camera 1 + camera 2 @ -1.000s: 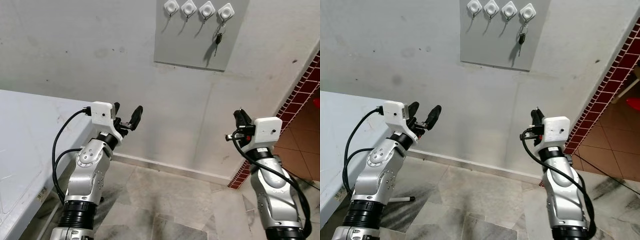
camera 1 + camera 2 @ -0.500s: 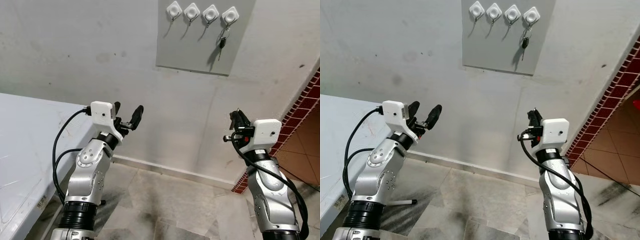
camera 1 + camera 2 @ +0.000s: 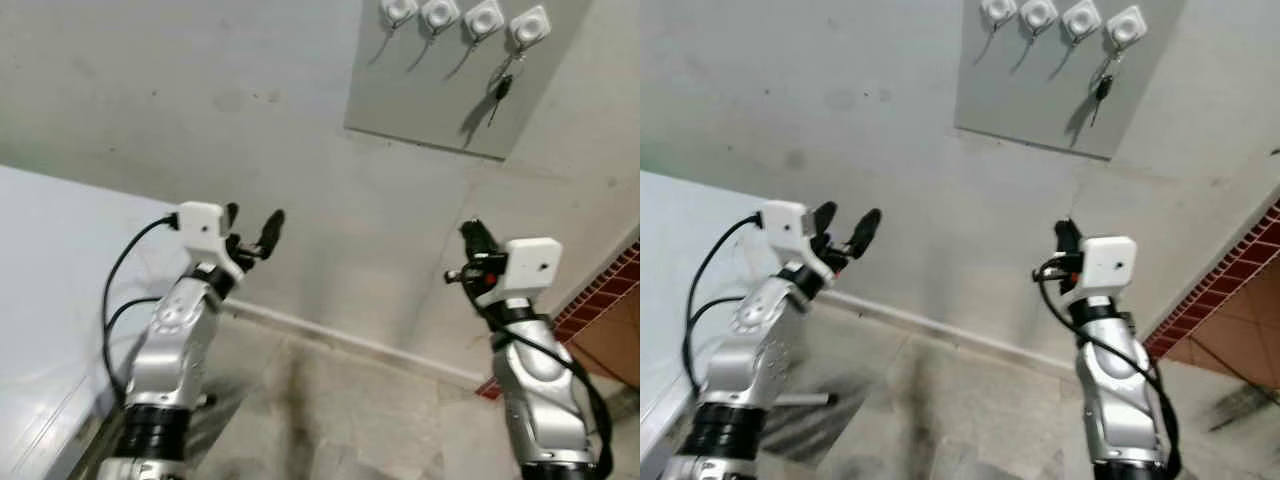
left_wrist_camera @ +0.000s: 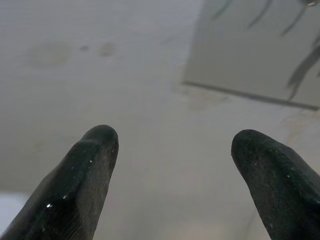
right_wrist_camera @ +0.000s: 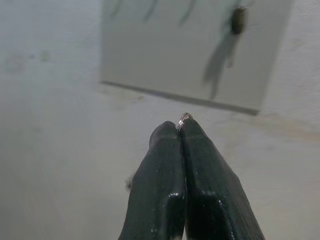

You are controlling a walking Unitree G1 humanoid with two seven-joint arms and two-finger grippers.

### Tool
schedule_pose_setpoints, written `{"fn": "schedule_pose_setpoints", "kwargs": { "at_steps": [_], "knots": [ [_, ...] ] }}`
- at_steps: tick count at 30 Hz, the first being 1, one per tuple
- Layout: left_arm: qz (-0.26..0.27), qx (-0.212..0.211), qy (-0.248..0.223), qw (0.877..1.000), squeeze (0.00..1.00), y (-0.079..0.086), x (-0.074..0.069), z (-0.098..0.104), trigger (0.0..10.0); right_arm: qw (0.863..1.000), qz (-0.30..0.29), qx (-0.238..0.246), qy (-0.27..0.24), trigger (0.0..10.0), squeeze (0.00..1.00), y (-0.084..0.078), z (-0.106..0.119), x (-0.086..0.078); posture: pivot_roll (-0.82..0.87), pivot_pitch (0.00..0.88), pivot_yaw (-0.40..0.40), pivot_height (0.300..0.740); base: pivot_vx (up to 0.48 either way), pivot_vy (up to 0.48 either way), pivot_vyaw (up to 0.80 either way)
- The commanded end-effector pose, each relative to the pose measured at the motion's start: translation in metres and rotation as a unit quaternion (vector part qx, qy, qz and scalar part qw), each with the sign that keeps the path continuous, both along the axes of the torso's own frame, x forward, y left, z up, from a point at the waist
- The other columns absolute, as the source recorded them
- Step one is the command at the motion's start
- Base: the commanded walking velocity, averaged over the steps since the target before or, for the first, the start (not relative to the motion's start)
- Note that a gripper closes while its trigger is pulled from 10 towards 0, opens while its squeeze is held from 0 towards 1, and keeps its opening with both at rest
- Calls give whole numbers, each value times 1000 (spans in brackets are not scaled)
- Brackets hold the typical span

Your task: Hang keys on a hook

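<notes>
The table (image 3: 40, 290) lies at nine o'clock. The left gripper (image 3: 252, 229) is raised beside it, fingers (image 4: 82, 185) spread, nothing between them. At twelve to one o'clock on the wall, a panel (image 3: 440, 100) carries four hooks (image 3: 484, 20); a key (image 3: 503, 85) hangs from the rightmost. At four o'clock the right gripper (image 5: 181, 131) points up at the panel, fingers pressed together, pinching a key ring (image 5: 183, 118) at the tips.

4 hooks (image 3: 484, 19), 2 key sets (image 3: 502, 86)
</notes>
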State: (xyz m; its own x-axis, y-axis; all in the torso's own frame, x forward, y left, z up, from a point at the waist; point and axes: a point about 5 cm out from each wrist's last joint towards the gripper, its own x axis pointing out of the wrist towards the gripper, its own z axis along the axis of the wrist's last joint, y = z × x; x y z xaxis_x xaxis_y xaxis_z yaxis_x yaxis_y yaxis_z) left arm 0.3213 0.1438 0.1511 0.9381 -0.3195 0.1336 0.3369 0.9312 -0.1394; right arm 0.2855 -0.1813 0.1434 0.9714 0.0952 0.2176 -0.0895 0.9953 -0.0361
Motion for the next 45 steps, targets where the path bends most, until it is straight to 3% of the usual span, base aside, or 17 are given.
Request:
{"fn": "schedule_pose_setpoints", "kwargs": {
  "at_steps": [1,45],
  "knots": [
    [-17,2,-5,1000,0,-10,1,3,10000,1000,-13,-4,-3,10000,0,-8,3,-1,-23,0,-22,740,368,0,0],
    [-7,-4,-8,1000,0,-11,1,4,10000,1000,-11,2,-2,10000,0,-5,3,-2,-23,0,-21,740,280,0,0]
  ]
}}
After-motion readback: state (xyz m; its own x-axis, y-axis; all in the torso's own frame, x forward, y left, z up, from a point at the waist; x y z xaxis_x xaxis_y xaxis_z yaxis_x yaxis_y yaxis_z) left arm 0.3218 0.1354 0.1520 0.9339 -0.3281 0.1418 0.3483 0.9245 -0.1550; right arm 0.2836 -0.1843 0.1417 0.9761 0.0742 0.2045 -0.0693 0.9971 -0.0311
